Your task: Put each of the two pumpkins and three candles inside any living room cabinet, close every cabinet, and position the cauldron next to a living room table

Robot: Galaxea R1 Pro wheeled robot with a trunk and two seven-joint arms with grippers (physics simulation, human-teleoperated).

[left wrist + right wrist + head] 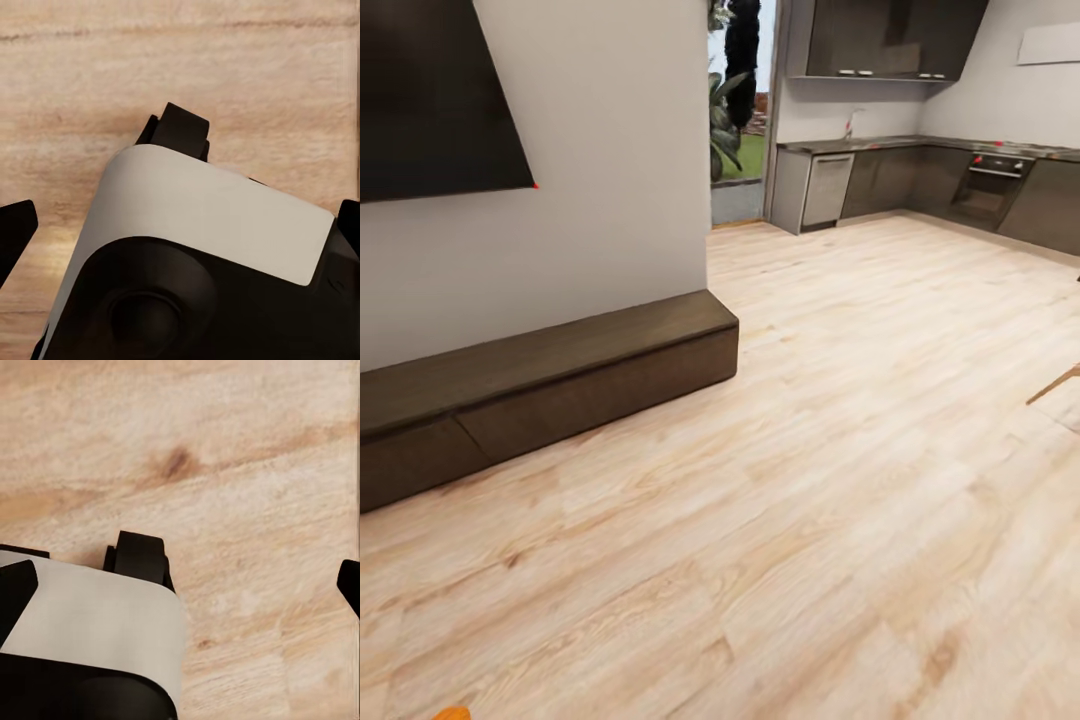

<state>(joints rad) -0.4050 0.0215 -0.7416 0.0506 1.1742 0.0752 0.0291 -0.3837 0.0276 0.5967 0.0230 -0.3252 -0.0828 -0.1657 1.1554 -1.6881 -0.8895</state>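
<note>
One cabinet (550, 385), long, low, dark brown, against wall, fronts shut. One orange sliver (452, 713) at head view's bottom edge, identity unclear. Left end effector (180, 225): two dark fingertips far apart, wide, holding nothing; floor (180, 67) and robot base (210, 217) beyond it. Right end effector (180, 585): same, wide, holding nothing, floor beyond.

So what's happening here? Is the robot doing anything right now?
Nothing is being handled at this moment. The head view looks across a light wood floor toward a long, low dark-brown cabinet against the wall, its drawer fronts all shut, with a kitchen beyond. Both wrist cameras look down at the floor past parts of the robot's own white-and-black body, and each hand's fingers sit wide apart with nothing between them.
</note>
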